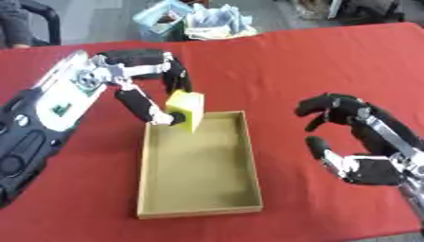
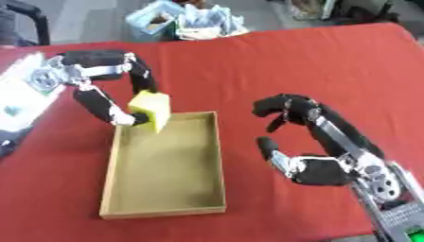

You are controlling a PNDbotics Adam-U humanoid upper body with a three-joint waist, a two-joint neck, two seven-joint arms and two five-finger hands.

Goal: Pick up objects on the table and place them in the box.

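Holding yellow block [image 1: 186,109] over box [image 1: 198,208]

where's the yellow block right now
The yellow block is pinched in the left hand, hanging over the far left corner of the open box, on the left side of the left eye view.

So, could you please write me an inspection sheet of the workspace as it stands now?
Surface: table under a red cloth, askew in view.
Job's things: yellow block held above the far-left corner of the box; nothing lies in the box.
Clutter: nothing seen on the cloth.
Hands: left hand pinches the block between fingers and thumb; right hand curled, holding nothing, right of the box.
Cables: nothing seen.
Surroundings: bins with paper on the floor past the far edge.
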